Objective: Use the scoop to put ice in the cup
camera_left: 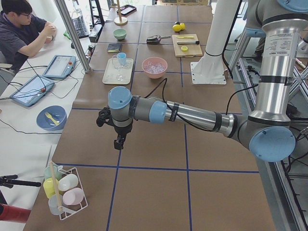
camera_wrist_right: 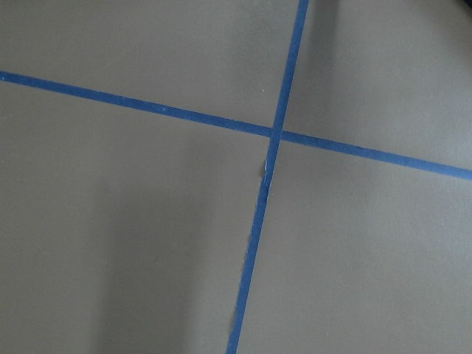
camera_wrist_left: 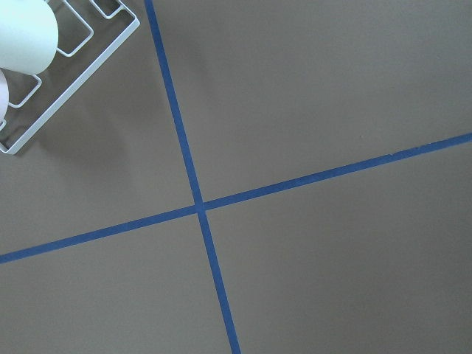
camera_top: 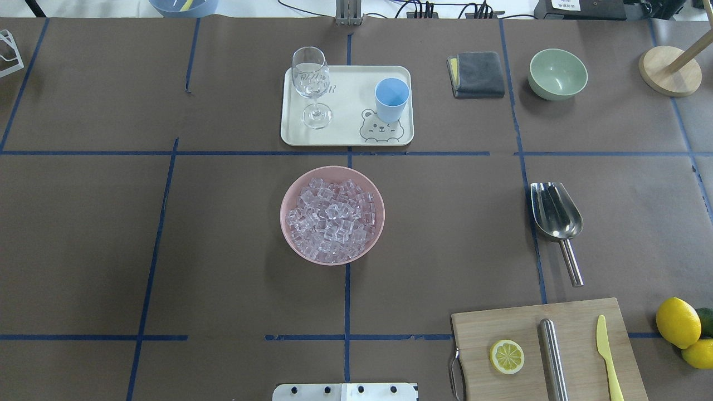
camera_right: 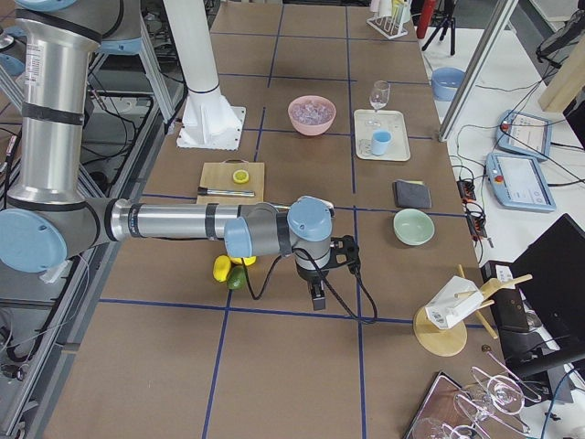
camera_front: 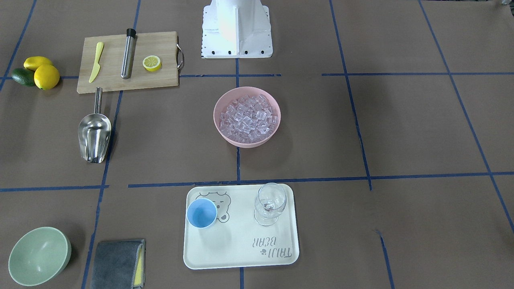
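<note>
Smack in the middle of the table we've got the pink bowl (camera_top: 282, 217), heaped with ice (camera_top: 331, 220). We'll call that the centre of the dial, with 12 o'clock pointing away from the robot.

The tray (camera_top: 348, 106) is at 12. The blue cup (camera_top: 392, 99) stands upright and empty on its right half, and the wine glass (camera_top: 312, 83) is on its left half, so the two are apart. That's handy, because we reckon the pour can come in from the right without clipping the glass.

The scoop (camera_top: 557, 214) lies flat on the table at 3 o'clock, well apart from the bowl. Its hollow side faces up, its mouth points to 12 and its handle points back to about 6, toward the cutting board (camera_top: 579, 356) at 5. With the handle aimed at the robot's own side, it looks laid out for the right arm to grab.

Both arms are parked out at the table ends. The left gripper (camera_left: 118, 142) hangs pointing down over bare table far out at 9, and the right gripper (camera_right: 316, 294) does the same far out at 3. Neither holds anything as far as we can see. We only see them from the side cameras, so we can't tell how far apart the jaws are. The wrist cams show only tape lines and, in the left one, a corner of the cup rack.

So nothing's started yet, and picking up the scoop looks like the first job.
</note>
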`<action>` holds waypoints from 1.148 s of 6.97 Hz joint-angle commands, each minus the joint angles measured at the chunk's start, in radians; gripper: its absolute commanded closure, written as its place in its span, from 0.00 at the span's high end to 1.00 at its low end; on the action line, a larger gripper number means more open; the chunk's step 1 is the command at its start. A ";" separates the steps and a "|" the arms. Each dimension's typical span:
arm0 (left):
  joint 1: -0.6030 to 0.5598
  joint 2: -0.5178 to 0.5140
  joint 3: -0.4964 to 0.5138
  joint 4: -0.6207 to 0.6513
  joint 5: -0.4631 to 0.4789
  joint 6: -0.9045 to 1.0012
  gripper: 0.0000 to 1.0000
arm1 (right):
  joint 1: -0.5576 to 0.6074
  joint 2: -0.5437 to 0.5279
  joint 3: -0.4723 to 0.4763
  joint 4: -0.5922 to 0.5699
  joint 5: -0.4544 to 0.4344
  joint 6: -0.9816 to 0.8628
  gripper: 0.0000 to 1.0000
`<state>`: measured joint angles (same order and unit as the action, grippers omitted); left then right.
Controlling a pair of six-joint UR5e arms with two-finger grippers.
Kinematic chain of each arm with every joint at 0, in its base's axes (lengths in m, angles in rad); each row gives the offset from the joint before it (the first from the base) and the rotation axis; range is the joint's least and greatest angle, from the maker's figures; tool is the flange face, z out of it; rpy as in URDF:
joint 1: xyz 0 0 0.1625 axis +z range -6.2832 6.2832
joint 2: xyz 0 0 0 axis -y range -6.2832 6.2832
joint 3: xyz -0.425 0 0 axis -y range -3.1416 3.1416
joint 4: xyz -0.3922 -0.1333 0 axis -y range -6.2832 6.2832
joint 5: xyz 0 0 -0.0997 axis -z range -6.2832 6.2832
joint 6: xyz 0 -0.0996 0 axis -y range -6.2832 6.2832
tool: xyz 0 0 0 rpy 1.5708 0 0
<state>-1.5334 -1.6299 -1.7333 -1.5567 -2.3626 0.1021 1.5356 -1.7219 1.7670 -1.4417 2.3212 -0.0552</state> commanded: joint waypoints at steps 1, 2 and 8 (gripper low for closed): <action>0.004 -0.010 0.024 -0.188 0.000 0.001 1.00 | 0.000 0.019 -0.004 -0.002 0.001 0.011 1.00; 0.004 -0.013 0.064 -0.359 -0.004 -0.002 1.00 | 0.000 0.036 -0.006 -0.005 0.006 0.005 1.00; 0.222 -0.002 0.055 -0.782 -0.004 -0.141 1.00 | -0.003 0.022 0.003 0.000 0.102 0.014 1.00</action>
<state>-1.3991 -1.6312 -1.6708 -2.2231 -2.3656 0.0107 1.5330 -1.6950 1.7660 -1.4447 2.4089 -0.0438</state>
